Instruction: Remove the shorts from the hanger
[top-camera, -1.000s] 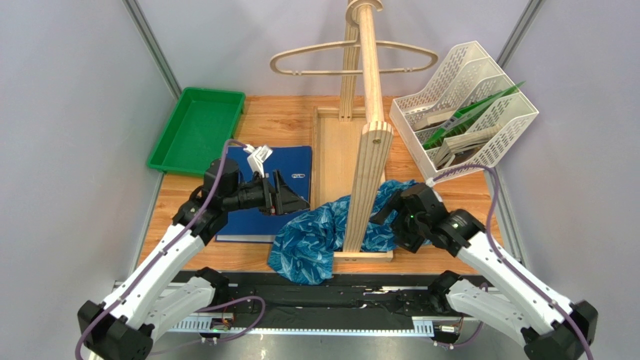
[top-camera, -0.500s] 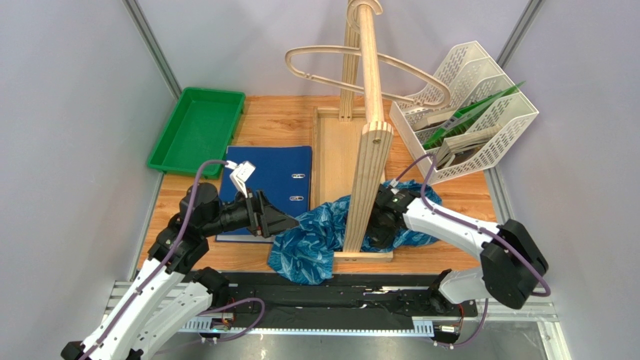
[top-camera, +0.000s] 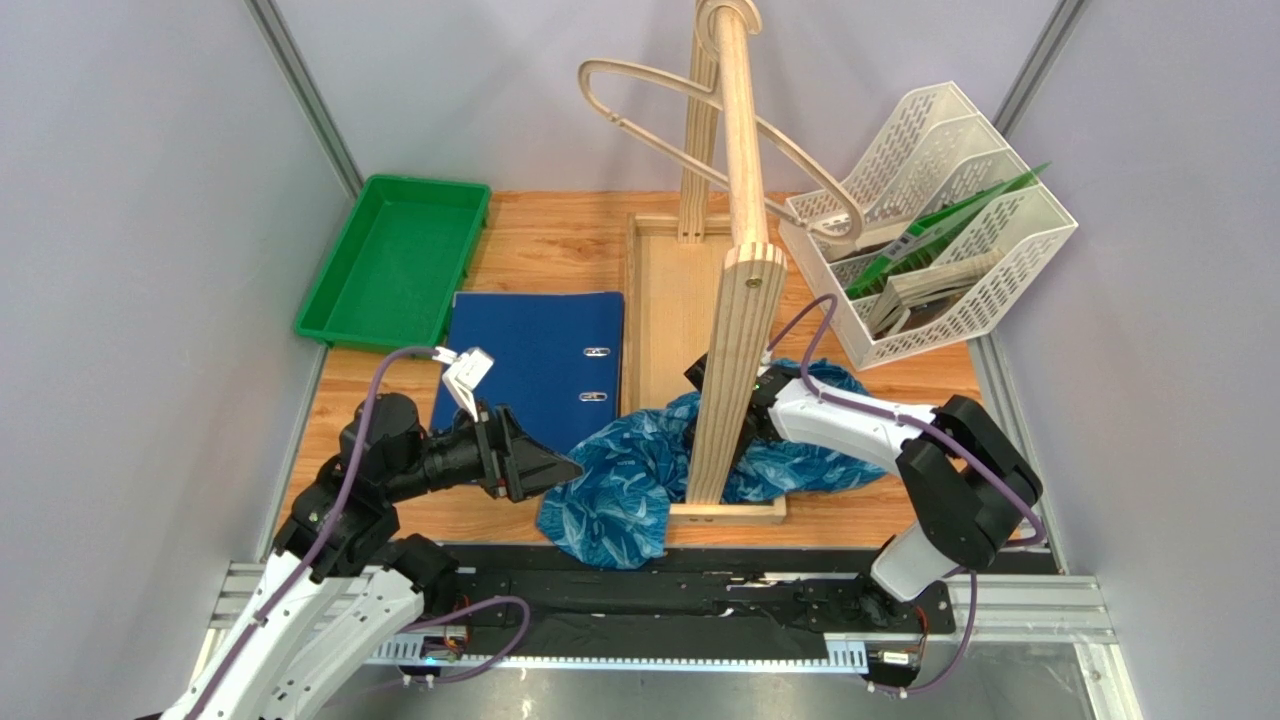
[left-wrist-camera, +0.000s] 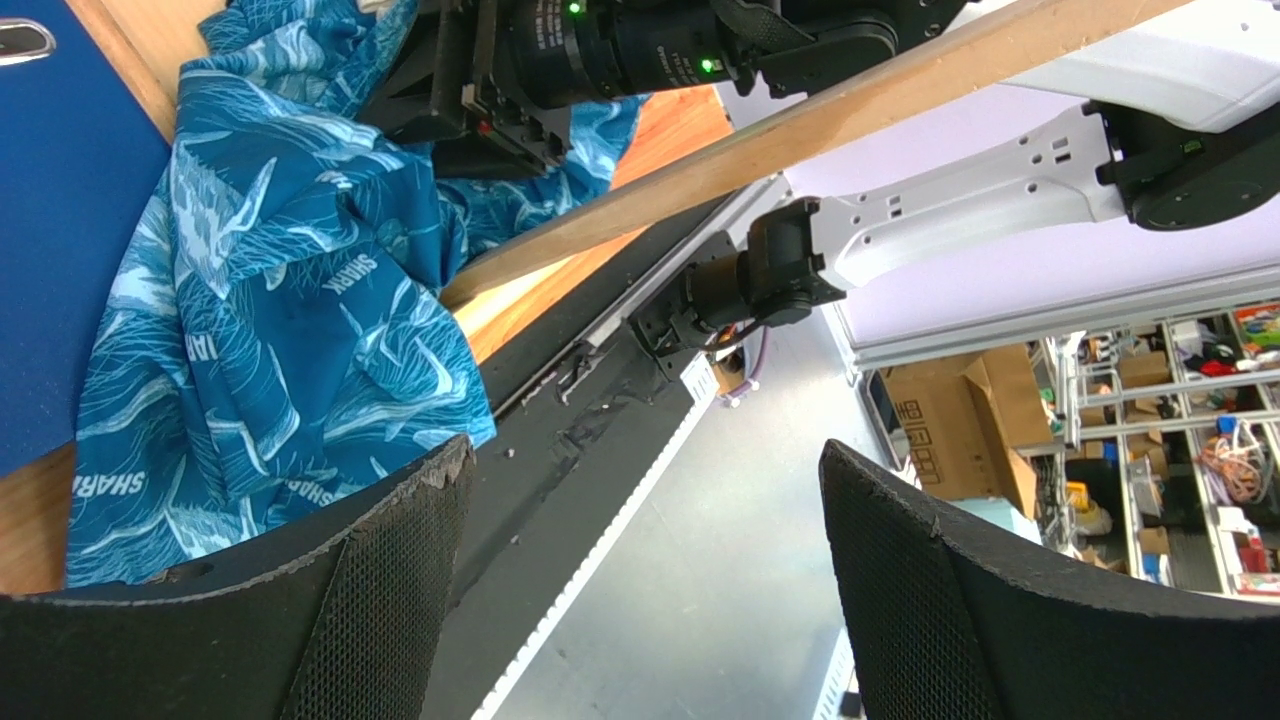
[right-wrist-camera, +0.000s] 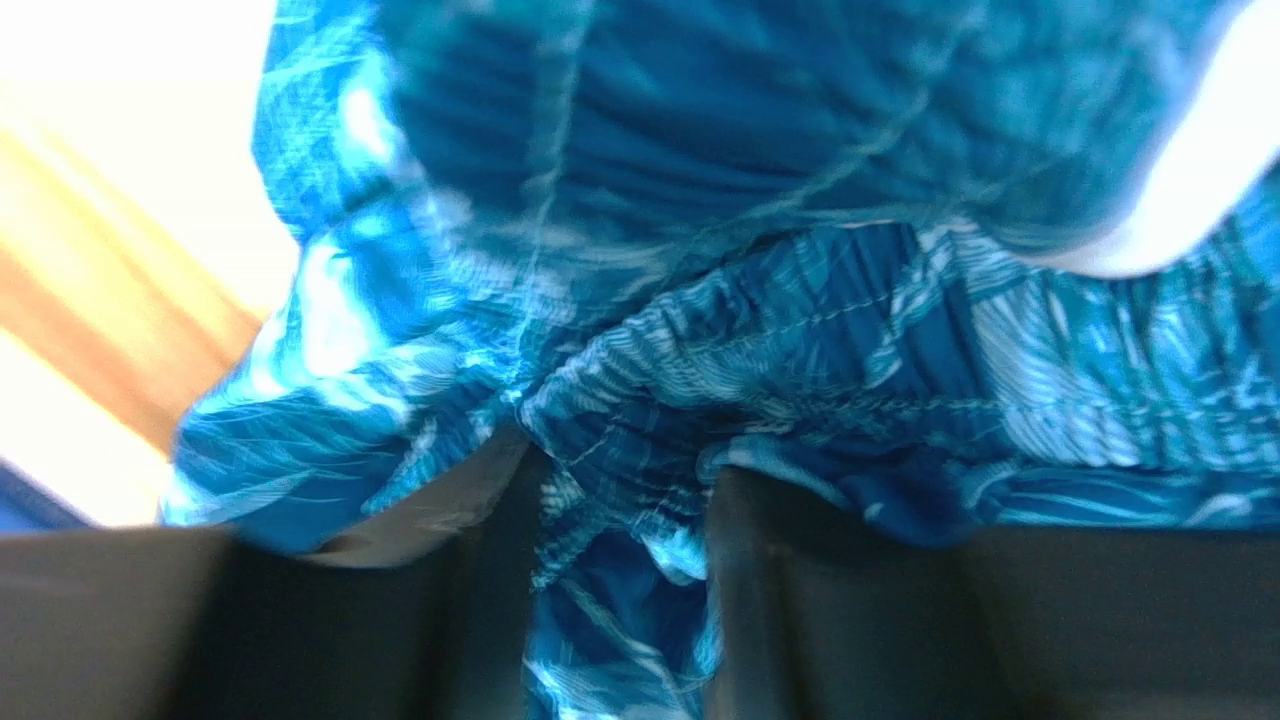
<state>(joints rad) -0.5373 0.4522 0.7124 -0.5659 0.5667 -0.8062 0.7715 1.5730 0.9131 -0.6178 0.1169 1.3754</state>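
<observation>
Shorts (top-camera: 631, 473) off hanger (top-camera: 619, 65), heaped at wooden stand (top-camera: 736, 300)

Shorts lie crumpled against the wooden stand's base; hanger hangs bare from its top rail. Fabric judged soft, light, slack: pinch a fold. Right gripper (right-wrist-camera: 616, 510) closing on a bunched fold; left gripper (left-wrist-camera: 639, 510) gapes wide, empty

Blue shorts (top-camera: 624, 473) with pale wavy print; light-wood hanger (top-camera: 589, 83); green tray (top-camera: 394, 255)

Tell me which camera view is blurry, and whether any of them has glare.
Right wrist: soft and smeared, the shorts out of focus, upper left corner blown out white. Left wrist: sharp, print crisp, its fingers dark in the foreground. Top external: sharp, evenly lit, no glare.
</observation>
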